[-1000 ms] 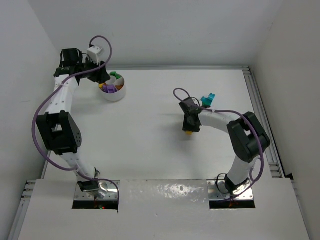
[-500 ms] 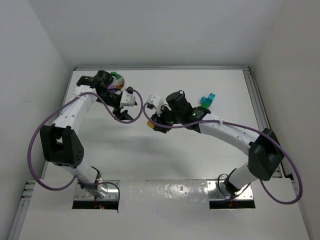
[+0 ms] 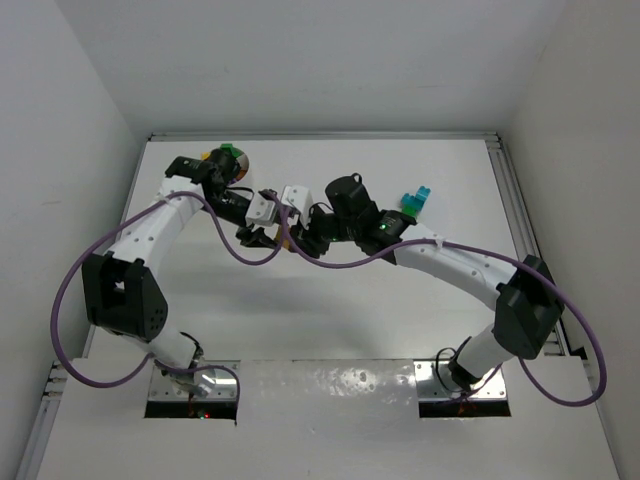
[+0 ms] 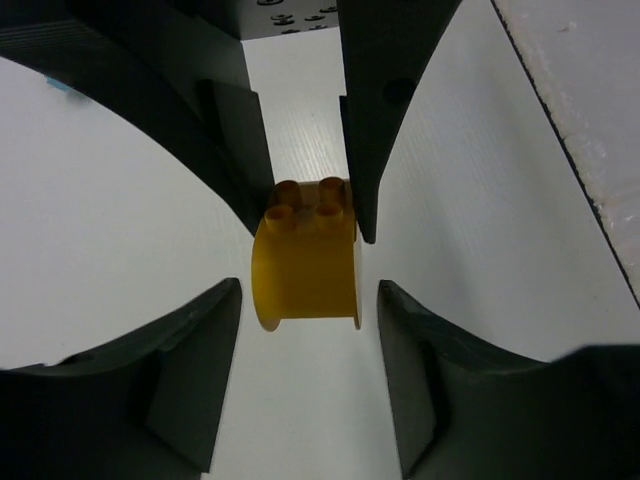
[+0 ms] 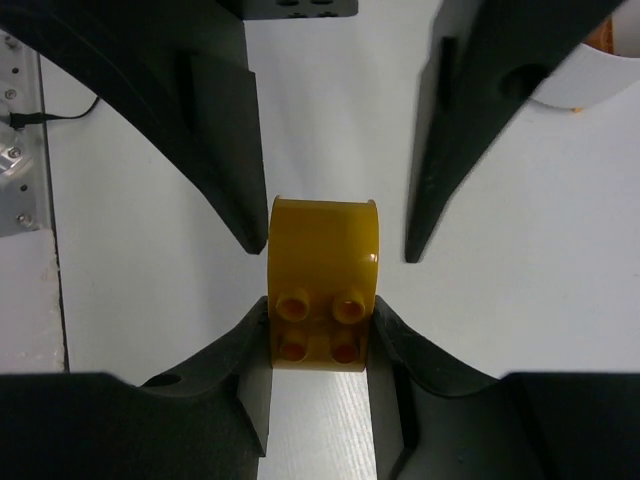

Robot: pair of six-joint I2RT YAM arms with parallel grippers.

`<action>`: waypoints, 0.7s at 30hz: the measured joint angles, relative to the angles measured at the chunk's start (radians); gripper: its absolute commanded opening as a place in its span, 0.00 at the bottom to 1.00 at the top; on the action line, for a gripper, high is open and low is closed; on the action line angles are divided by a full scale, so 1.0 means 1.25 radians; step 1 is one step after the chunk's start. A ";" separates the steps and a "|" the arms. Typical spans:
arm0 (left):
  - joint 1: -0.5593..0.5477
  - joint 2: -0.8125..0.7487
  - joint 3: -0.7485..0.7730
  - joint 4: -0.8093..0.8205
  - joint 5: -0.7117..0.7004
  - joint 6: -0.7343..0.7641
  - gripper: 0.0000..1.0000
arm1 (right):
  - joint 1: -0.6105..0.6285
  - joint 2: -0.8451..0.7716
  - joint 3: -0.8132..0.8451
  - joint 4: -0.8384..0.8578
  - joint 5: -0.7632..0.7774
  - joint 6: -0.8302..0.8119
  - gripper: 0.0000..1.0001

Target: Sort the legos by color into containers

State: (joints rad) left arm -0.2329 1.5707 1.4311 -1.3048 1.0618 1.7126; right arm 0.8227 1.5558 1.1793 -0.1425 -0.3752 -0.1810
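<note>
Glossy amber arched lego (image 5: 322, 270), four studs, my right claw (image 5: 320, 325) clamping its studded end, left claw (image 4: 305, 300) gaping, straddling the smooth end without touching.

Table (image 3: 330, 310): white, matte, spread wide | walls (image 3: 320, 70): plain white, closing in left, back, right | rail (image 3: 520, 222): metal, running along table's right edge | front panel (image 3: 330, 385): glossy white, at near edge

Glossy amber-yellow lego (image 4: 305, 255), plain and unpatterned, matt black left pincer (image 4: 308, 290) and right pincer (image 5: 320, 320) at it, plain white bench (image 3: 400, 300) beneath, teal lego (image 3: 415, 200) to its right, green lego (image 3: 229, 153) at the white bowl (image 3: 242, 166) to its left, purple cables (image 3: 70, 290) along white-and-black arms (image 3: 450, 262).
</note>
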 measured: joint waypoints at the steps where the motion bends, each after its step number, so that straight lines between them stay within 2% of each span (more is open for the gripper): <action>1: -0.002 0.000 0.000 0.000 0.003 -0.005 0.47 | 0.000 0.000 0.000 0.005 0.003 -0.002 0.00; 2: -0.002 0.000 0.000 -0.001 0.007 -0.010 0.41 | 0.000 0.000 0.000 0.009 0.007 -0.002 0.00; 7: -0.002 0.000 -0.001 0.004 0.011 -0.037 0.26 | 0.000 0.000 -0.007 0.026 0.019 -0.004 0.00; 8: -0.002 0.000 -0.002 0.005 0.011 -0.038 0.18 | 0.000 0.000 -0.009 0.030 0.021 -0.003 0.00; 10: -0.002 0.000 -0.004 0.010 0.012 -0.046 0.09 | 0.000 0.000 -0.013 0.035 0.023 -0.002 0.00; 11: -0.002 0.000 -0.005 0.013 0.013 -0.053 0.00 | 0.000 0.000 -0.014 0.038 0.024 -0.002 0.00; 12: -0.001 0.000 -0.005 0.016 0.013 -0.059 0.00 | 0.000 0.000 -0.016 0.042 0.026 0.000 0.01; 13: -0.001 0.000 -0.005 0.018 0.014 -0.067 0.00 | 0.000 -0.001 -0.018 0.045 0.028 0.004 0.16; 16: -0.001 0.000 -0.005 0.042 0.009 -0.130 0.00 | 0.000 -0.006 -0.034 0.071 0.044 0.026 0.37; 17: -0.001 0.000 -0.005 0.062 0.005 -0.172 0.00 | 0.000 -0.009 -0.041 0.084 0.056 0.035 0.52; 18: -0.001 0.000 -0.006 0.084 0.002 -0.218 0.00 | 0.000 -0.011 -0.049 0.099 0.073 0.048 0.59; 19: -0.001 0.000 -0.008 0.118 0.002 -0.286 0.00 | 0.001 -0.013 -0.059 0.117 0.113 0.069 0.74; 21: 0.008 0.000 -0.012 0.170 0.002 -0.374 0.00 | -0.001 -0.014 -0.078 0.132 0.172 0.096 0.80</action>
State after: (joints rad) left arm -0.2226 1.5703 1.4166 -1.0927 1.0645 1.2449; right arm 0.8211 1.5383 1.0824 0.0231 -0.1596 -0.0616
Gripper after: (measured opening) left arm 0.348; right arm 0.716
